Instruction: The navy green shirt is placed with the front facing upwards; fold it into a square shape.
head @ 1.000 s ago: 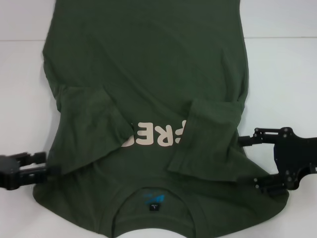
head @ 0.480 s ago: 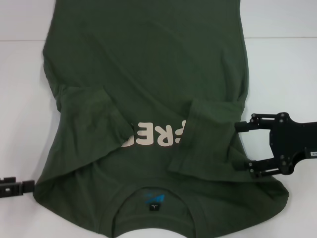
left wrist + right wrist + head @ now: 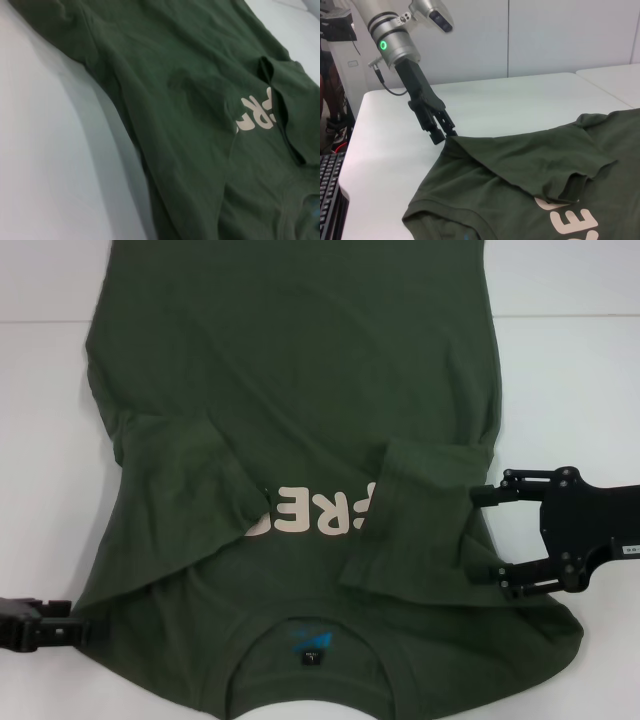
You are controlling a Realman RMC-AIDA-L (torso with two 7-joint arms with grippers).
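The navy green shirt lies flat on the white table, collar toward me, with both sleeves folded inward over the cream lettering. The neck label shows inside the collar. My right gripper stands open at the shirt's right edge, one finger by the folded sleeve and one lower by the shoulder. My left gripper sits low at the near left shoulder corner. The right wrist view shows that left gripper touching the corner of the shirt. The left wrist view shows only the shirt and table.
A seam between two tabletops runs across the far side. In the right wrist view a black keyboard sits beyond the table's edge and a second white table stands farther off.
My left gripper drew back off the left edge, then came back lower to the shoulder corner. My right gripper shifted slightly inward and up along the shirt's right edge.
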